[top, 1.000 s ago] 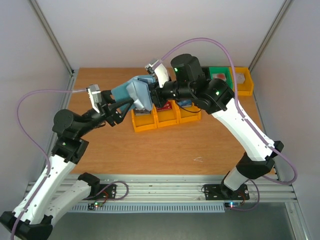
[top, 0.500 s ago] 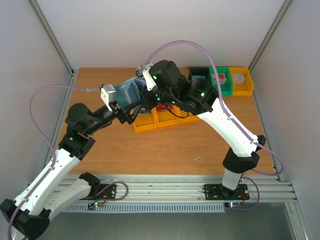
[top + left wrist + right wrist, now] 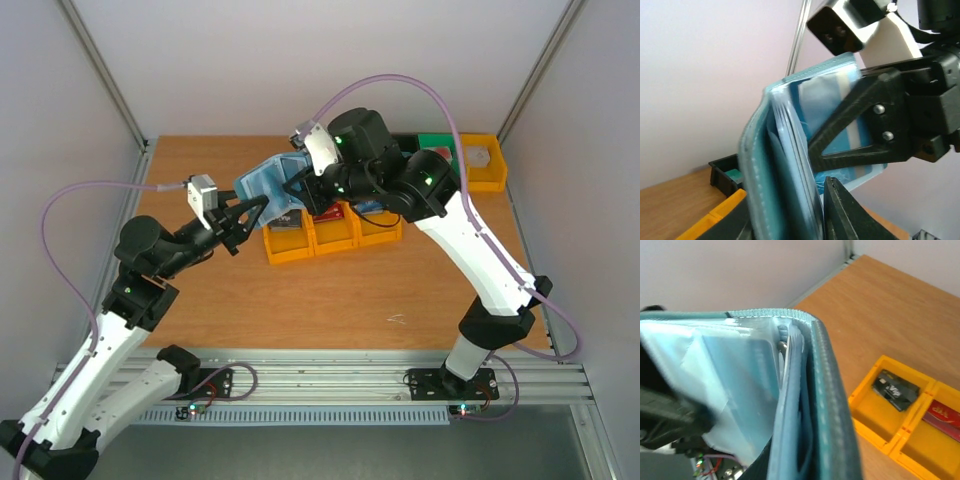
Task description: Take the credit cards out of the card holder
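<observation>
The card holder (image 3: pixel 262 188) is a blue wallet held up in the air above the left yellow bin. My right gripper (image 3: pixel 298 190) is shut on its far side. One right finger (image 3: pixel 865 125) lies across the clear sleeves. My left gripper (image 3: pixel 255 212) has its jaws on either side of the wallet's near leaves (image 3: pixel 785 165), touching them. A blue card (image 3: pixel 827 107) with a pale stripe shows inside a sleeve. In the right wrist view the wallet (image 3: pixel 815 390) fills the left of the frame. A dark grey card (image 3: pixel 896 387) and a red card (image 3: pixel 942 415) lie in yellow bins.
Three joined yellow bins (image 3: pixel 300 250) stand mid-table under the wallet. Something blue (image 3: pixel 372 207) lies in the third bin, partly under my right arm. A green bin (image 3: pixel 440 145) and a yellow bin (image 3: pixel 485 165) stand at the back right. A black bin (image 3: pixel 722 175) holds a teal block.
My left arm has drawn back to the left and my right wrist has swung back to the right. The wallet stays held up between both grippers, now opened wider.
</observation>
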`<move>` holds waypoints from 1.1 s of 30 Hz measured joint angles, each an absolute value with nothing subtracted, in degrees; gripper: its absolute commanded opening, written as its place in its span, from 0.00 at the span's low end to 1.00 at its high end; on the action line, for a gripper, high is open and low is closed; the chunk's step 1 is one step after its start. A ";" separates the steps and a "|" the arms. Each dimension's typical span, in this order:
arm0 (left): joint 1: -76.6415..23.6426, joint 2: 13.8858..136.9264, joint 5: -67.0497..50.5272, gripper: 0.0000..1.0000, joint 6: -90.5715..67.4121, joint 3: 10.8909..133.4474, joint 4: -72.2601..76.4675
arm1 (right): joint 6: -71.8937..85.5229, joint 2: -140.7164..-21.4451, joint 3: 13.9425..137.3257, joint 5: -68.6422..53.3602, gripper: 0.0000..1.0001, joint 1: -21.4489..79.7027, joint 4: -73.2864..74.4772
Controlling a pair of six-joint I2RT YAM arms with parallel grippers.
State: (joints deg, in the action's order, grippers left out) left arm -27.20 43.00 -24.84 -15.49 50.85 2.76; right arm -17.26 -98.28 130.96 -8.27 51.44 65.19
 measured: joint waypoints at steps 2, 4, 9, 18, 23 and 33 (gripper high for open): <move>-26.74 42.98 -25.52 0.31 -16.73 50.83 2.96 | -17.85 -97.45 130.58 -12.32 0.01 50.54 65.17; -26.35 42.98 -26.37 0.42 -17.43 50.83 3.09 | -18.28 -96.79 130.19 -15.46 0.01 49.93 65.06; -25.10 42.92 -29.02 0.48 -20.23 50.76 3.62 | -19.20 -94.63 127.04 -21.69 0.01 48.49 64.60; -22.79 40.95 -35.46 0.56 -22.81 50.76 3.07 | -20.84 -92.75 125.14 -32.36 0.01 44.34 64.27; -22.79 44.45 -41.19 0.56 -27.22 50.72 8.01 | -23.11 -92.64 125.14 -37.28 0.01 44.34 64.29; -22.83 45.17 -46.74 0.00 -29.04 50.72 9.30 | -28.73 -92.31 123.57 -43.88 0.39 43.48 64.47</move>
